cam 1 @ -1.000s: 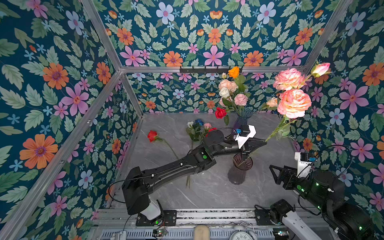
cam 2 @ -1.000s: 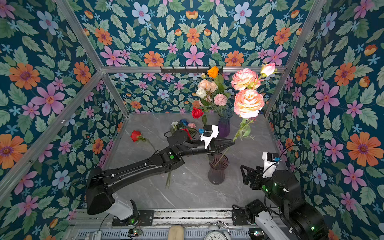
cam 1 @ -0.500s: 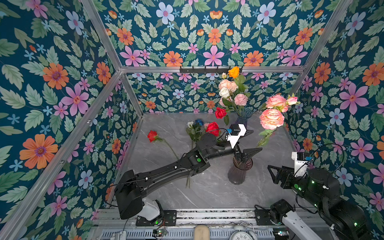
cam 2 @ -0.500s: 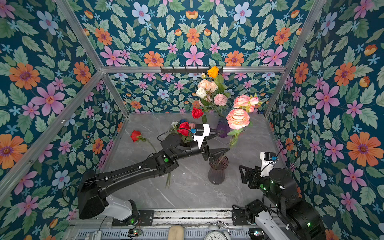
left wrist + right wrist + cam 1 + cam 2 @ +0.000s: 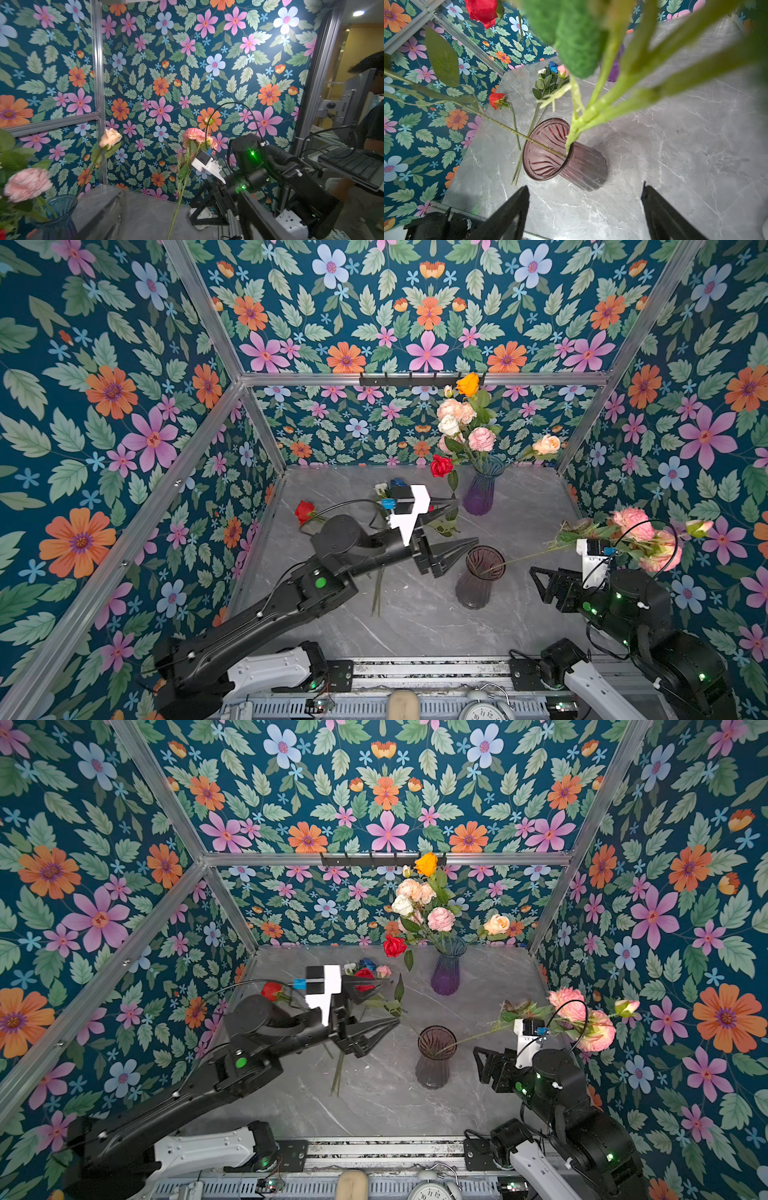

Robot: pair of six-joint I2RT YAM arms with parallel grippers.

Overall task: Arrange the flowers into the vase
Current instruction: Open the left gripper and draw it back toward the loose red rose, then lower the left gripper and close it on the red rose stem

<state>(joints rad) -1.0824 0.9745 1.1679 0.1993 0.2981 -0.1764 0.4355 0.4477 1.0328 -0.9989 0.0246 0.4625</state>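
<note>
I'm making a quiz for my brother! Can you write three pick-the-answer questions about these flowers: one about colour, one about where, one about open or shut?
1. The top flower in the back vase is: A. blue B. orange C. red
2. The pink flowers stand in: A. the back vase B. the front vase C. no vase
3. The left gripper is: A. open B. shut C. hidden

Answers: B, it is plainly orange; B, they lean out of the front vase; A, its fingers stand wide apart.

Front vase (image 5: 471, 593) at centre, stem spray (image 5: 631, 519) leaning in it rightward, filled vase (image 5: 480, 493) behind, loose flowers (image 5: 305, 511) left.
</note>
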